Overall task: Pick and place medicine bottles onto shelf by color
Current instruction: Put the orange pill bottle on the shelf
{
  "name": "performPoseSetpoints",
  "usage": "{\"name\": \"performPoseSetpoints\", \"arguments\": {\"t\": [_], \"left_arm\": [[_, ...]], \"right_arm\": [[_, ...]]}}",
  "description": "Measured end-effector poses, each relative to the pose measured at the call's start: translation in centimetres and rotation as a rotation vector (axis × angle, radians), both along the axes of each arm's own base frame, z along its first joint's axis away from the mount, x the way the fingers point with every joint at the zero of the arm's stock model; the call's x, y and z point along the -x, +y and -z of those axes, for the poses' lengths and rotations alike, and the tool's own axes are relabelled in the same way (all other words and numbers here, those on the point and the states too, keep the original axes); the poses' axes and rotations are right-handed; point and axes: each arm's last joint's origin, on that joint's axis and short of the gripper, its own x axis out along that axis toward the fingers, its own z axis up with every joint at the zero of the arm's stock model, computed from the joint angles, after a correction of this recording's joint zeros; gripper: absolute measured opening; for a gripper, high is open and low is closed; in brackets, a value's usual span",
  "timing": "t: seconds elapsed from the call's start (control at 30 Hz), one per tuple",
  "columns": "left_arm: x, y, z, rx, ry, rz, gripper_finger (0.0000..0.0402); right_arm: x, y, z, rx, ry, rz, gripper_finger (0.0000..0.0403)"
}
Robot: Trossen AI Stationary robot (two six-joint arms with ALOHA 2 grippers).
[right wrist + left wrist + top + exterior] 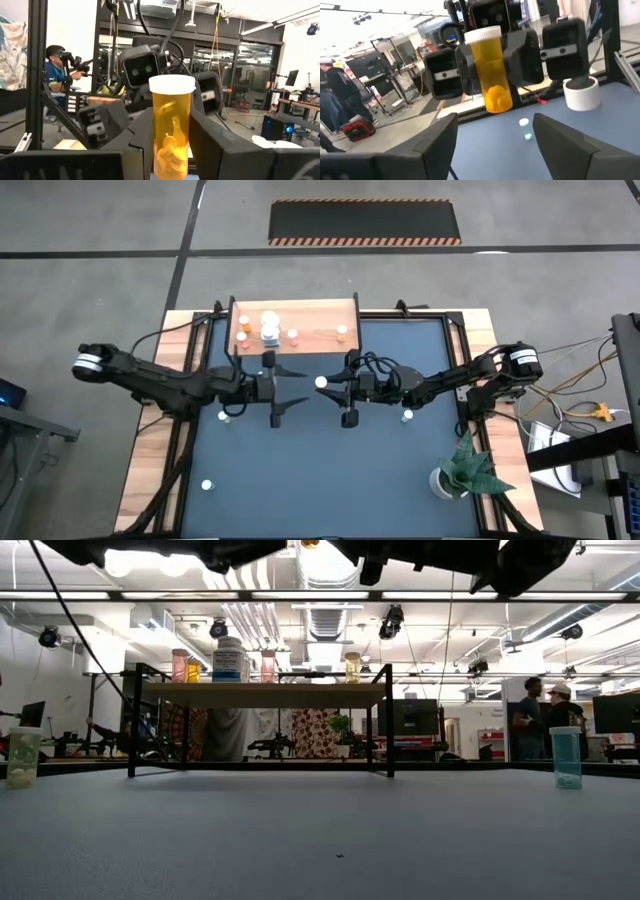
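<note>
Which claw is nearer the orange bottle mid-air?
Right. The right claw is shut on the orange bottle; the left claw faces it, open, just short of it.

1. A green plant (468,463) in a white pot (444,481) stands near the right front corner of the table (150,455).
2. A dark blue mat (330,470) covers the table top.
3. A black floor mat (364,222) with striped edges lies beyond the table.
4. Two people (548,712) stand in the room behind.
</note>
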Motion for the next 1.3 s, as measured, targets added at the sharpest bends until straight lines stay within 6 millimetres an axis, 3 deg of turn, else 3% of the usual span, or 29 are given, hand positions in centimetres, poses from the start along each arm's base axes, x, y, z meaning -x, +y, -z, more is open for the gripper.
{"name": "performPoseSetpoints", "arguments": {"t": [0.57,1.03,1.3], "left_arm": [[-2.8,0.0,0.3,0.034,-0.095,0.052,0.0242],[-3.2,1.1,0.7,0.057,-0.085,0.015,0.0148],[-3.2,0.9,0.7,0.054,-0.088,0.092,0.0123]], "right_arm": [[0.0,0.0,-0.2,0.027,-0.018,0.008,0.0093],[0.1,0.0,-0.5,0.04,-0.047,0.014,0.0093],[0.1,0.0,-0.5,0.047,-0.047,0.012,0.0093]]}}
